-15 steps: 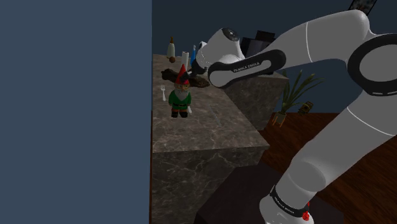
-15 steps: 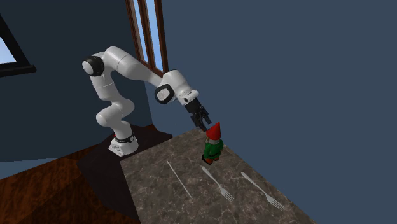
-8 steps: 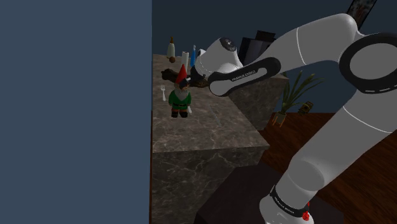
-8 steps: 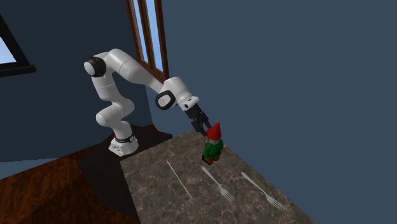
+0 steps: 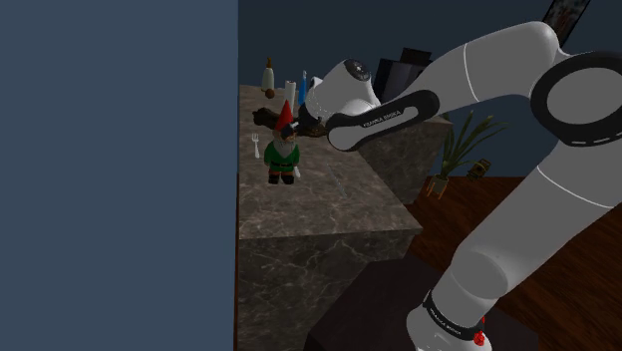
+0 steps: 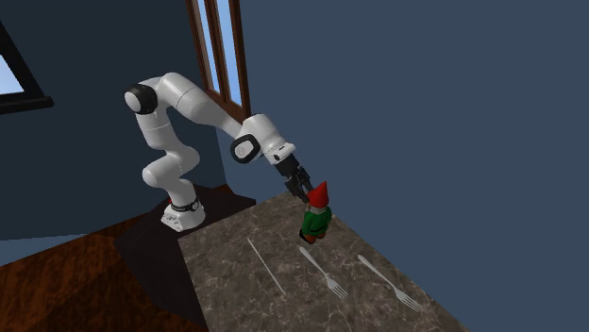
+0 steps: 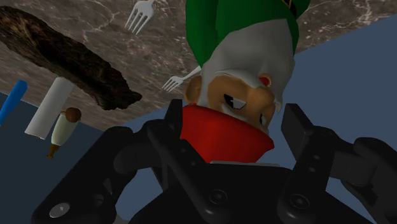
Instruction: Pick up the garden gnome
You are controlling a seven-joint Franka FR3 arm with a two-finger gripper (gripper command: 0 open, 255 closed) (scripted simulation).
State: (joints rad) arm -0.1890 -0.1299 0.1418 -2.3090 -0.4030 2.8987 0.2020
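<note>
The garden gnome stands upright on the marbled counter, with a red pointed hat, white beard, green coat and dark boots. It stands near the blue wall in the second exterior view too, gnome. My black gripper comes down at a slant onto the hat's tip. In the wrist view the gnome has its red hat between my gripper. One fingertip lies against the hat's side. The other fingertip stands a sliver off it. The gripper is open, close around the hat.
Two forks and a thin rod lie on the counter beyond the gnome. A dark log-like lump, a small bottle and a white cylinder sit farther along. A blue wall borders the counter.
Since a second ago the arm has lowered and brought the gripper down over the gnome's hat. Over the last half second it has stayed put. The gnome has not moved.
</note>
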